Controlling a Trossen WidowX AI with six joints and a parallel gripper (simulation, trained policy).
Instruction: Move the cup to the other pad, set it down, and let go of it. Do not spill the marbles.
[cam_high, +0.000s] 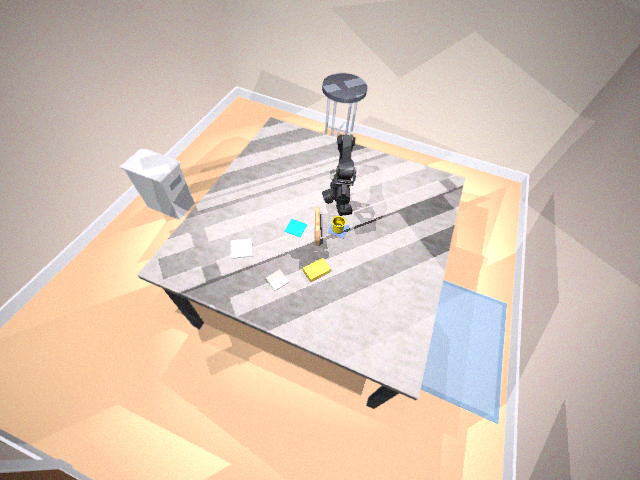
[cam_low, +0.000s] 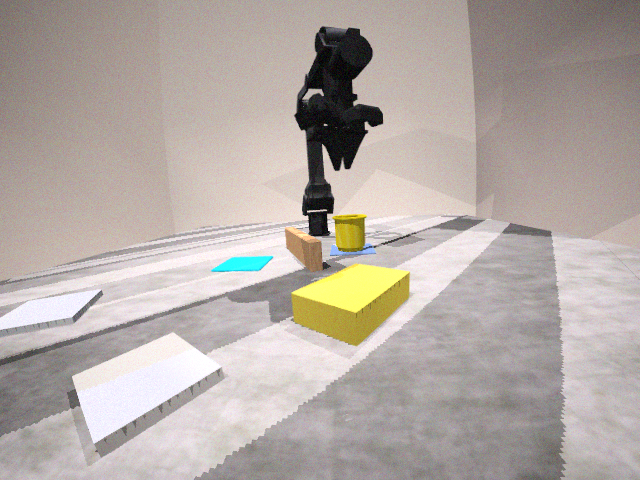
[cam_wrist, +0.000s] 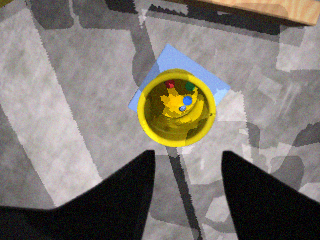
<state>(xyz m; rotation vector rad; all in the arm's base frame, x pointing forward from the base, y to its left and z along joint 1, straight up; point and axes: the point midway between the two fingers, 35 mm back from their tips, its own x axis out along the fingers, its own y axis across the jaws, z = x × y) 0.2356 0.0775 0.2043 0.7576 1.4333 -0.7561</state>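
A yellow cup stands upright on the blue pad. Several marbles lie inside it in the wrist view; red, green and blue ones show. The cyan pad is bare, on the other side of the wooden block. My gripper points down and is partly open, with nothing between its fingers. It hangs well above the cup's height, and in the wrist view the cup lies just ahead of the fingertips.
The upright wooden block stands between the two pads. A yellow box lies nearer the exterior camera. Two white flat pieces, one and another, lie on the table.
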